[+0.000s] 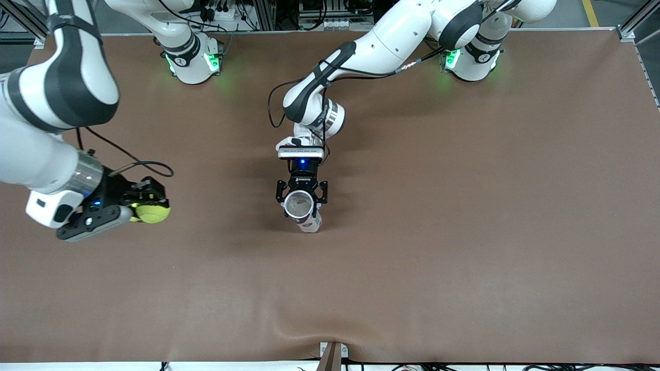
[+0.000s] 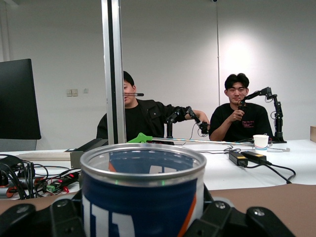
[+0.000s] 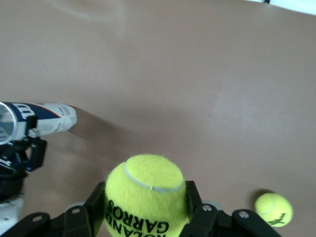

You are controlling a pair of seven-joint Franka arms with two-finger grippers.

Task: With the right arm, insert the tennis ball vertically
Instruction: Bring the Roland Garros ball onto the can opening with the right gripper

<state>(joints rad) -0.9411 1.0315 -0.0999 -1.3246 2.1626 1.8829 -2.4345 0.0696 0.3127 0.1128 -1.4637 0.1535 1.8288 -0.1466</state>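
So the right gripper (image 1: 135,208) has its fingers clamped on a tennis ball (image 1: 153,212), up in the air over the right arm's end of the table (image 1: 464,232). In the right wrist view the ball (image 3: 146,195) sits seated between the two fingers, gripped across its middle, lettering facing the camera.

The left gripper (image 1: 302,197) is closed around a can (image 1: 304,211) near its rim, holding it upright at mid-table with the open mouth up. From the left wrist view the can (image 2: 143,195) shows a metal rim and a blue label. I can't tell whether its base touches the table or hangs just above it.

A second ball (image 3: 274,209) lies loose on the table under the right wrist — not needed now.

Handling, as I judge it:
- Ball is light, felt-covered, springy. Felt gives good friction, so slipping is unlikely, but it squashes under pressure.
- Current hold across the middle looks right. The fingers flank the ball, so they likely can't follow it into the can; release just over the mouth.
- Can looks thin-walled and light, smooth label — it could tip or slide in the left grip if the ball pushes sideways on the rim.
- Fit looks close: ball and mouth seem near the same width, so centring matters more than force.

Ball and can are well apart — the carry across and the lineup over the mouth are not yet done.
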